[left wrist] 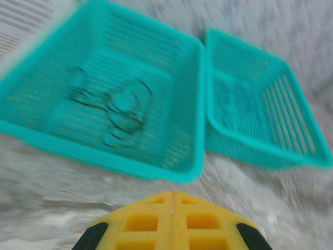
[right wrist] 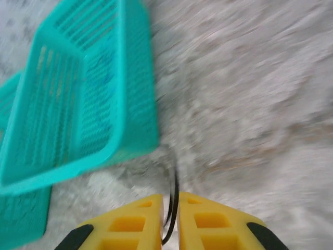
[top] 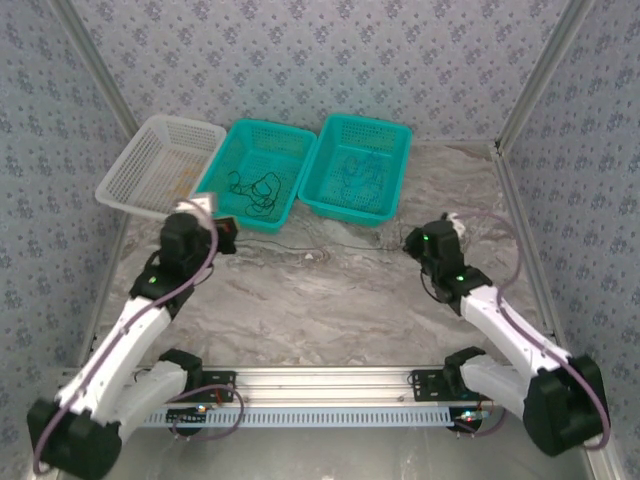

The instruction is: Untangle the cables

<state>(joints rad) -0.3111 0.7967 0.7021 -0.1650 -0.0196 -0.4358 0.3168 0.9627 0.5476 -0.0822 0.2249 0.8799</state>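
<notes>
Teal slatted plastic baskets [top: 300,180] hold thin squiggly cables [top: 255,185]. R pincer [right wrist: 170,200] pinches black cable [right wrist: 175,187] over marbled desk [top: 330,300]; L pincer [left wrist: 172,195] pressed together, empty.

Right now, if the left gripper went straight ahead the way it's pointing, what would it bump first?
Probably the near wall of the turquoise slatted plastic basket, the one holding thin black cables. The left gripper points at it over grey marble tabletop. Blurry view, so depth is uncertain.
</notes>
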